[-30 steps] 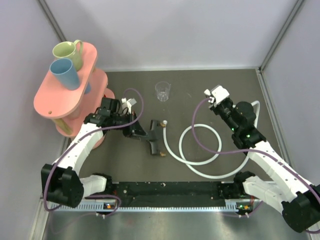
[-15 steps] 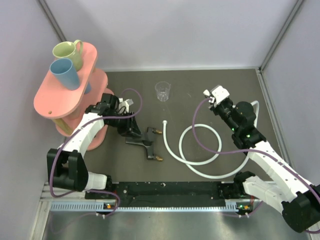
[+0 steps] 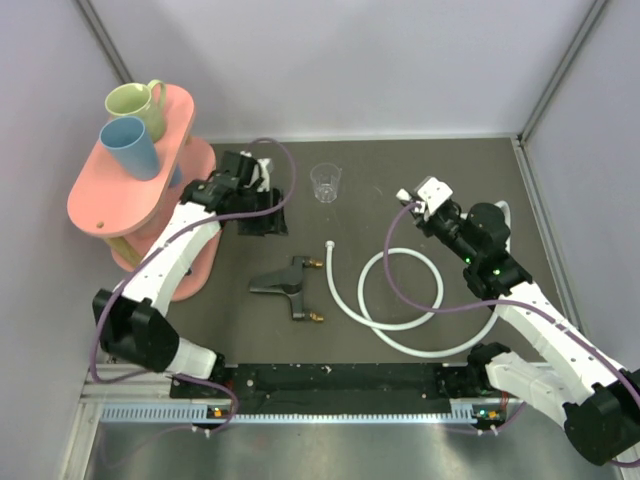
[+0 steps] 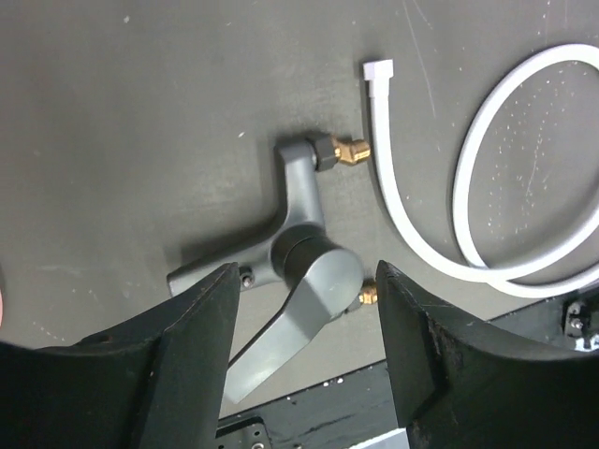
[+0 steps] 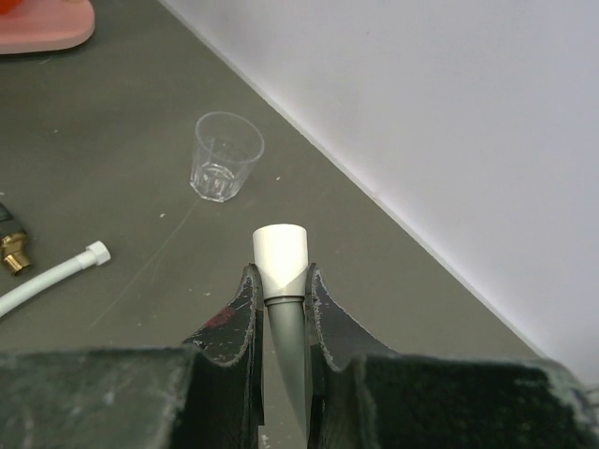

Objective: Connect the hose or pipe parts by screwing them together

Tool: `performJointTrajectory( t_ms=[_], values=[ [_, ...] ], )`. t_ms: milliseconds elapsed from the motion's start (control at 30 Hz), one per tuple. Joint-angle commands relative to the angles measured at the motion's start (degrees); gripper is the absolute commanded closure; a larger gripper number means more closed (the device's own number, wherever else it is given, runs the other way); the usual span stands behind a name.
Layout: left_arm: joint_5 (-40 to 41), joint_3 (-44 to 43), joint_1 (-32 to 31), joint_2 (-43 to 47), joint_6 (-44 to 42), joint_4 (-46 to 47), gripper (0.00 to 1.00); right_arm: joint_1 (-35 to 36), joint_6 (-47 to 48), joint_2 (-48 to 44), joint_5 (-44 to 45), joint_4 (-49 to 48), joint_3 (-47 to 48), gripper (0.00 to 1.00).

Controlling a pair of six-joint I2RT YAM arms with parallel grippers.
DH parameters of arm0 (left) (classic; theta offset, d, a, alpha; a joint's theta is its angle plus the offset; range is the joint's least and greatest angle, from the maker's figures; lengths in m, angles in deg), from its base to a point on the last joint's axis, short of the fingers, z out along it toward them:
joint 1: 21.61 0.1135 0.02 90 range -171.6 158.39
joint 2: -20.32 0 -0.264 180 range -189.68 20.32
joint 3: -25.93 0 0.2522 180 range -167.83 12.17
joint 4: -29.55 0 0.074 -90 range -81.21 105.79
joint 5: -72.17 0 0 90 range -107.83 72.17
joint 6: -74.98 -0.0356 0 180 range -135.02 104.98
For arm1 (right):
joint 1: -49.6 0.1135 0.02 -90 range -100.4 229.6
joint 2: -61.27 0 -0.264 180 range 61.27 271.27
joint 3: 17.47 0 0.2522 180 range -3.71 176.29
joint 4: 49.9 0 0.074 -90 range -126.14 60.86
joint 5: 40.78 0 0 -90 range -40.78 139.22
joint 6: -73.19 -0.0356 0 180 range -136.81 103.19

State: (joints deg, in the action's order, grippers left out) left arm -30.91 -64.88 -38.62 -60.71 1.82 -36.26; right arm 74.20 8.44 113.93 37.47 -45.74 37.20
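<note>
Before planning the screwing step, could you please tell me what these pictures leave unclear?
Right wrist: fitting cut off by left edge.
Top: hose partly hidden under right arm.
Left wrist: lower brass tip partly behind fitting's body.
All views: connector threads too small.

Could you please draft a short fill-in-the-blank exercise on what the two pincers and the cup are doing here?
The left pincer, clear of the black fitting, is ____ and empty.
The right pincer is ____ on one end of the white hose.
The clear cup stands ____.
Missing words: open; shut; upright.
</note>
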Motion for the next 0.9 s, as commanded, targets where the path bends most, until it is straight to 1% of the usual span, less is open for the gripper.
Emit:
performJointTrajectory(
  t_ms=[0, 33, 67, 167, 233, 300, 367, 433, 600, 633, 733, 867],
  values=[
    [14.82, -7.65, -8.72, -7.19, 2.93, -3.74, 0.34, -0.52, -1.35, -0.72, -1.26, -1.12, 2.07, 1.0],
    [16.06, -8.97, -9.69, -10.25, 3.46, -4.19, 0.34, -0.52, -1.35, -0.63, -1.35, -1.2, 2.07, 1.0],
    [17.37, -10.73, -11.36, -11.5, 3.98, -4.55, 0.34, -0.52, -1.44, -0.72, -1.43, -1.29, 1.99, 1.0],
    [19.48, -11.19, -13.91, -15.28, 5.74, -4.46, 0.33, -0.52, -1.26, -0.81, -1.26, -1.2, 1.81, 1.0],
    [19.67, -9.79, -14.97, -17.22, 7.33, -2.63, 0.34, -0.52, -1.26, -0.81, -0.91, -1.29, 1.63, 1.0],
    [17.4, -6.36, -15.85, -18.01, 8.29, -0.34, 0.35, -0.52, -1.17, -0.98, -0.73, -1.47, 1.55, 1.0],
    [16.95, -3.9, -16.55, -18.98, 9.52, 2.38, 0.36, -0.52, -1.35, -0.9, -0.73, -1.99, 1.37, 1.0],
    [16.86, -2.93, -17.0, -19.95, 10.05, 3.79, 0.37, -0.52, -1.52, -0.72, -0.56, -2.26, 1.2, 1.0],
    [20.98, -1.0, -19.28, -22.76, 12.24, 4.24, 0.39, -0.61, -1.26, -0.37, 0.23, -2.43, 1.11, 1.0],
    [21.17, 0.23, -19.37, -23.03, 12.69, 4.76, 0.4, -0.52, -1.0, -0.37, 0.41, -2.43, 1.11, 1.0],
    [23.7, 1.9, -19.37, -23.38, 14.01, 5.91, 0.41, -0.52, -0.82, -0.54, 0.85, -1.91, 1.11, 1.0],
    [24.33, 2.26, -19.28, -24.17, 14.36, 6.61, 0.43, -0.61, -0.65, -0.72, 0.85, -1.73, 1.2, 1.0]
  ],
)
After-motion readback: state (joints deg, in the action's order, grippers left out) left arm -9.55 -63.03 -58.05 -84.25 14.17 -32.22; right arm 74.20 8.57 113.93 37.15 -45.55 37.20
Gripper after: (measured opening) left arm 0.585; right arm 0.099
